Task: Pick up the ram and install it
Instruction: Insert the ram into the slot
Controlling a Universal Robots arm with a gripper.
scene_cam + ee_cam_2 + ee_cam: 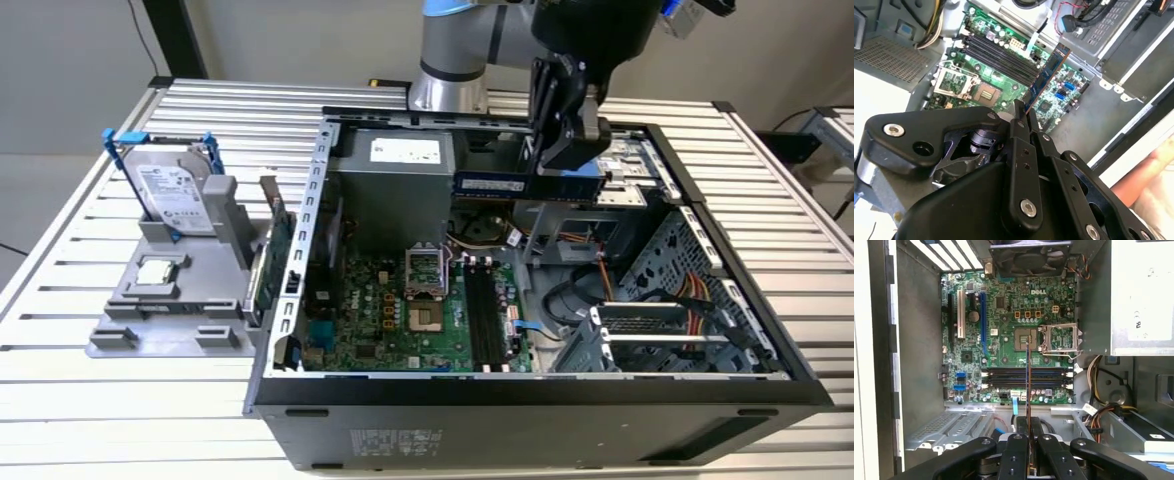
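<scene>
Black gripper [1027, 440] pinches the long, flat dark-blue ram stick [1027, 380] near its middle, high above the green motherboard [1004, 352], crosswise to its black memory slots [999, 376]. Seating well likely needs it turned parallel, centred, then pressed evenly.

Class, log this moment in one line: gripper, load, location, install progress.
gripper: shut on ram | location: above motherboard in open computer case | memory slots: empty | stage: picked up, not installed

The silver-grey arm [447, 62] has a blue joint cap [449, 6] and a black, silver-screwed end effector [1028, 437].
</scene>
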